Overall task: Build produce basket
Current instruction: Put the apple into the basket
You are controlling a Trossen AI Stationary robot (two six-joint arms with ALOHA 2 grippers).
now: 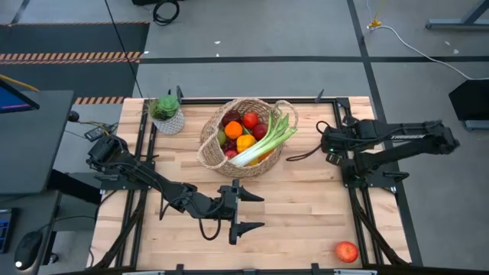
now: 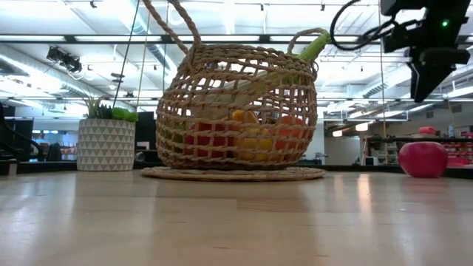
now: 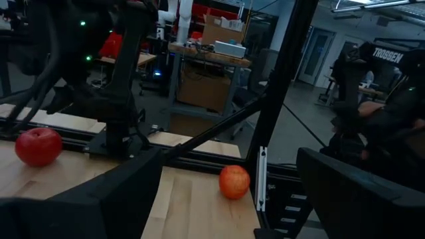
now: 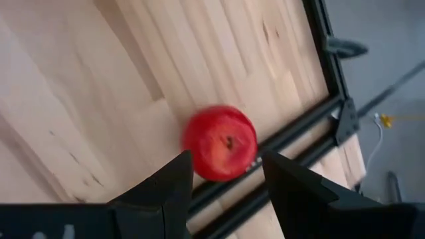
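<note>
The tan wicker basket (image 1: 210, 149) (image 2: 236, 103) stands on its flat base at the middle of the table's far half. It holds red apples, oranges and a leek (image 1: 269, 140) whose green end sticks out over the rim. One red apple (image 4: 220, 143) (image 2: 423, 159) lies by the right rail, hidden in the high view. My right gripper (image 1: 330, 142) (image 4: 226, 180) hangs open above it, clear of it. A second apple (image 1: 346, 251) (image 3: 234, 181) lies near the near right corner. My left gripper (image 1: 250, 211) (image 3: 232, 212) is open, high over the table's near middle, pointing right.
A small white pot with a green plant (image 1: 166, 114) (image 2: 106, 140) stands left of the basket at the far edge. Black frame rails (image 1: 353, 195) run along the table's right side. Bare wood lies between the left gripper and the near right apple.
</note>
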